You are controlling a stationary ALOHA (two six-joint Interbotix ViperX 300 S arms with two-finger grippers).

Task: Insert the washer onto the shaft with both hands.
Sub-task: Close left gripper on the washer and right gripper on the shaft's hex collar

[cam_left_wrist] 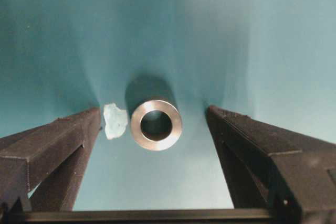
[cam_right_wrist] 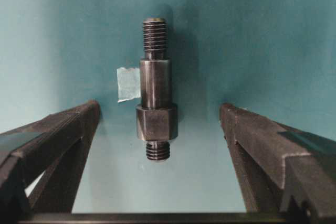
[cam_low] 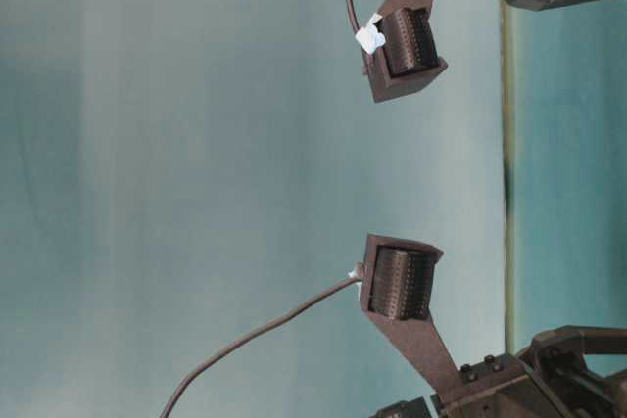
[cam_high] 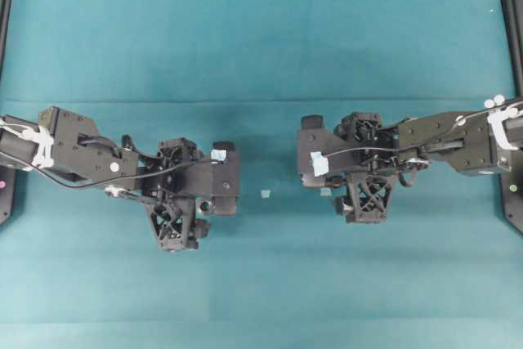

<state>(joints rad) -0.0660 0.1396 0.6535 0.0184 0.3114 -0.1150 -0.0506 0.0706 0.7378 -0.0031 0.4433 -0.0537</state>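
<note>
On the left, the left gripper (cam_left_wrist: 155, 156) hangs over the teal mat (cam_high: 261, 38) with its jaws spread wide and empty; the washer (cam_left_wrist: 156, 124) lies flat between the fingers, hole facing up, centred, a scrap of pale blue tape (cam_left_wrist: 115, 120) just beside it. On the right, the right gripper (cam_right_wrist: 160, 156) is equally wide and empty; the shaft (cam_right_wrist: 156, 110) lies on the mat between its fingers, long axis parallel to them, threaded tip pointing away. Each part sits under its own arm, so each likely needs only a descent
</note>
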